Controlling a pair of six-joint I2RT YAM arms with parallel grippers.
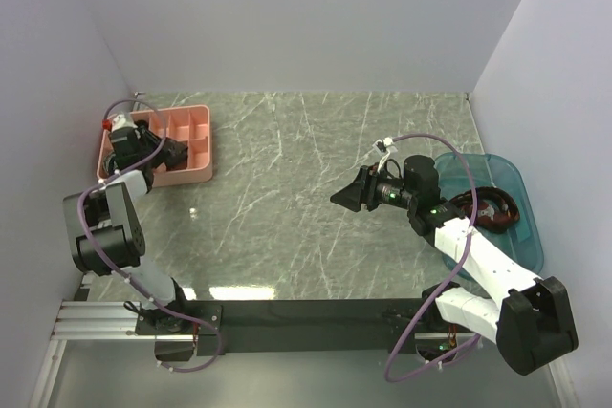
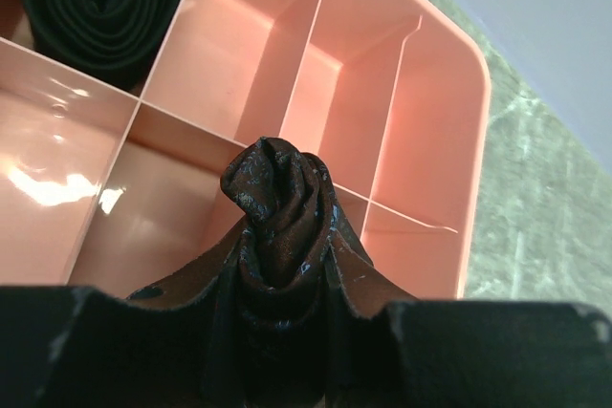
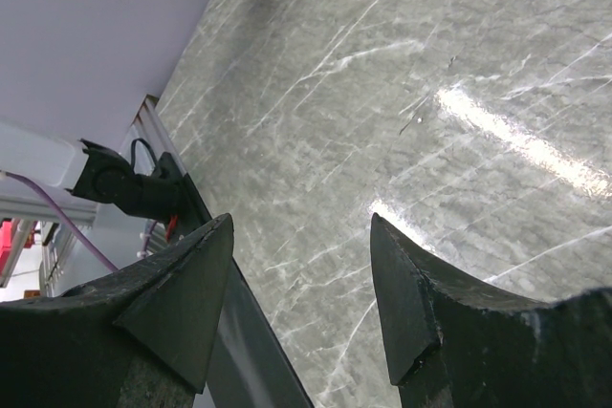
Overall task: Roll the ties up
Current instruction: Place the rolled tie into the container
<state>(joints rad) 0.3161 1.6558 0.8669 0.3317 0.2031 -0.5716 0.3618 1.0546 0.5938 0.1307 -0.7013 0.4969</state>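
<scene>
My left gripper [image 2: 285, 250] is shut on a rolled dark brown-maroon patterned tie [image 2: 277, 203] and holds it over a compartment of the pink divided tray [image 2: 421, 112]. A rolled black tie [image 2: 100, 2] lies in the tray's far left compartment. In the top view the left gripper [image 1: 161, 150] is over the pink tray [image 1: 196, 145]. My right gripper [image 1: 346, 195] is open and empty above the table's middle; in its wrist view [image 3: 301, 236] only bare marble shows between the fingers. More dark ties [image 1: 488, 209] lie in the teal bin.
The teal bin [image 1: 521, 207] stands at the right edge, behind the right arm. White walls close in the table on the left, back and right. A black rail [image 1: 316, 317] runs along the near edge.
</scene>
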